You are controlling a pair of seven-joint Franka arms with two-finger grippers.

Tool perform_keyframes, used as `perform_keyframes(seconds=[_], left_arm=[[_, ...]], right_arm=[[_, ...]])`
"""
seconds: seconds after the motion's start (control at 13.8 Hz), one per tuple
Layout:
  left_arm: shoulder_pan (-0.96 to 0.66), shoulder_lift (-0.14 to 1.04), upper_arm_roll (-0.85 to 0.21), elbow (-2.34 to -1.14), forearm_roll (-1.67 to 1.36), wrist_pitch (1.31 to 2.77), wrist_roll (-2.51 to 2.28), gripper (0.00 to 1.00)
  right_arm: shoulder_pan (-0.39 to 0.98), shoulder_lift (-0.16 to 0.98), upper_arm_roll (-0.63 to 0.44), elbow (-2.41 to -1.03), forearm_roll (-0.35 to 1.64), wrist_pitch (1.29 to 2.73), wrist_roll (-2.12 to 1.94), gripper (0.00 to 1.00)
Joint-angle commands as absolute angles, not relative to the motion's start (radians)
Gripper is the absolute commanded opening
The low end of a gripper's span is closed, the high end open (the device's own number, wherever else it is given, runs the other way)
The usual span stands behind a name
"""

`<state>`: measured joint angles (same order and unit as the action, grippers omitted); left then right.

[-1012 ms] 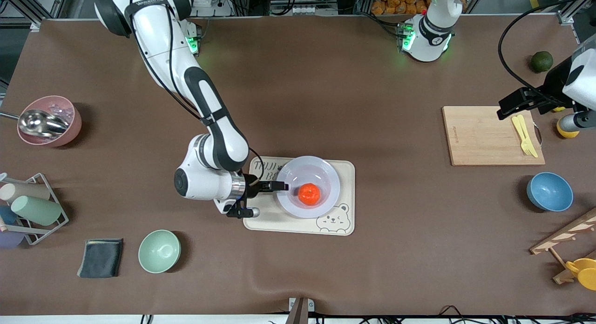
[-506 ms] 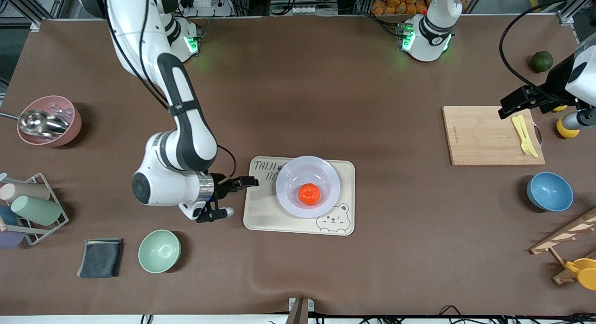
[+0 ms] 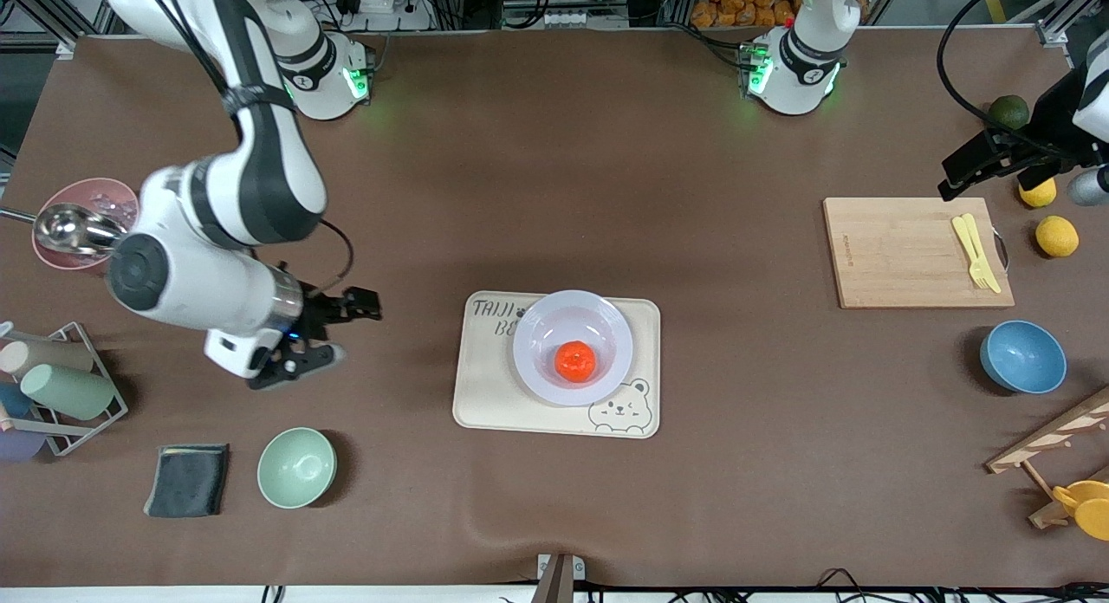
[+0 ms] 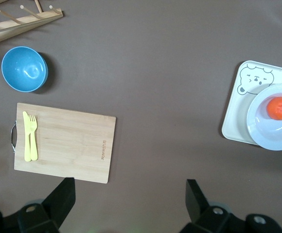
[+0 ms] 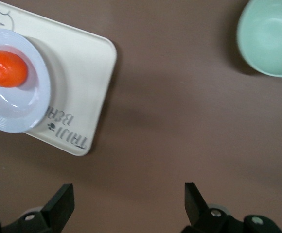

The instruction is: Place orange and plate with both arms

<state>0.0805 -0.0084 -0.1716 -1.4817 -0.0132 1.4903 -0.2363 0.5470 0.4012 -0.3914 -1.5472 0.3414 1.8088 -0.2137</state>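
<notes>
The orange (image 3: 574, 361) lies in the pale lavender plate (image 3: 537, 326), which rests on the cream bear tray (image 3: 485, 395) at the table's middle. My right gripper (image 3: 362, 306) hangs open and empty over bare table, well apart from the tray toward the right arm's end. Its wrist view shows the orange (image 5: 5, 69), the plate (image 5: 31, 104) and the tray (image 5: 82, 73) off to one side of the open right gripper (image 5: 126, 194). My left gripper (image 3: 953, 183) is open and empty above the cutting board's corner. The left wrist view takes in the orange (image 4: 281, 108) and plate (image 4: 262, 131) far from the left gripper (image 4: 130, 189).
A wooden cutting board (image 3: 901, 252) carries a yellow fork (image 3: 976, 252); two lemons (image 3: 1057, 236), a dark green fruit (image 3: 1008, 111) and a blue bowl (image 3: 1022, 356) lie around it. Toward the right arm's end are a mint bowl (image 3: 296, 467), grey cloth (image 3: 187, 480), cup rack (image 3: 52, 386) and pink bowl (image 3: 91, 224).
My right gripper has drawn back from the plate's rim toward the right arm's end of the table. The left gripper drifted a little toward the bases, uncovering a lemon. Plate and orange stayed put.
</notes>
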Motion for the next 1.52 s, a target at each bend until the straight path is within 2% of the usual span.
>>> perform_keyframes(seconds=[0.0,0.22,0.43,0.87,1.45], left_arm=[[0.086,-0.026,-0.179,-1.511,0.008,1.511,-0.215,1.0],[0.084,-0.025,-0.179,-1.511,0.008,1.513,-0.215,1.0],[0.084,-0.023,-0.179,-1.509,0.008,1.513,-0.215,1.0],[0.086,-0.018,-0.179,-1.506,0.006,1.513,-0.213,1.0],[0.081,0.008,-0.176,-1.476,0.006,1.511,-0.213,1.0]], right_arm=[[0.415,0.237,-0.304,-1.632,0.224,1.751,-0.23,1.0],[0.189,0.123,-0.119,-1.634,0.125,1.666,-0.253,1.0],[0.076,-0.009,-0.032,-1.632,0.037,1.567,-0.245,1.0],[0.011,-0.08,-0.035,-1.611,-0.011,1.399,-0.031,1.0],[0.015,-0.08,-0.032,-1.569,-0.021,1.425,-0.021,1.0]])
